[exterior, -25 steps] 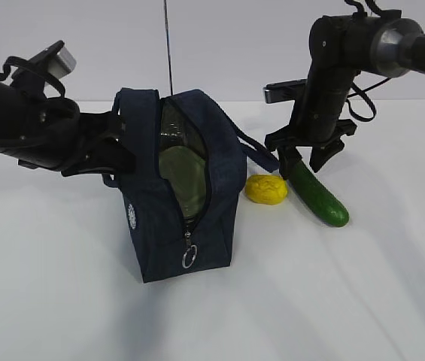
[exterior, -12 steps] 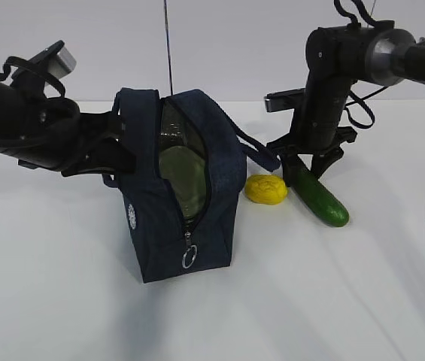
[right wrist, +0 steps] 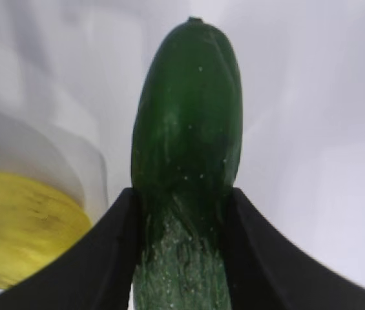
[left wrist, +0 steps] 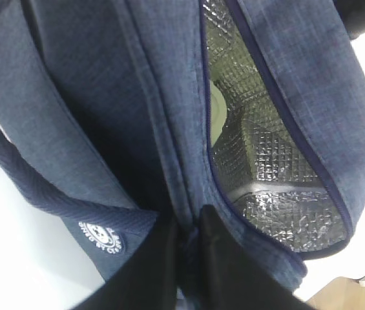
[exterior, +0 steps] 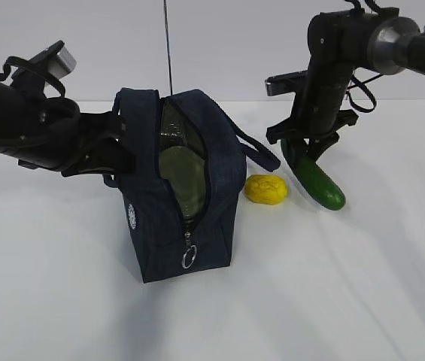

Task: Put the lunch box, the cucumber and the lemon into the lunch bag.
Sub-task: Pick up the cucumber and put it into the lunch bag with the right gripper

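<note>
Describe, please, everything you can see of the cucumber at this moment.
The cucumber is long, dark green and glossy, smooth toward its rounded free end and rougher and speckled where it is gripped. The right claw is shut on it near one end, a black finger pressing each side. In the exterior view it slants down to the right, to the right of the lemon and apart from it. Whether its low end touches the white table I cannot tell.
</note>
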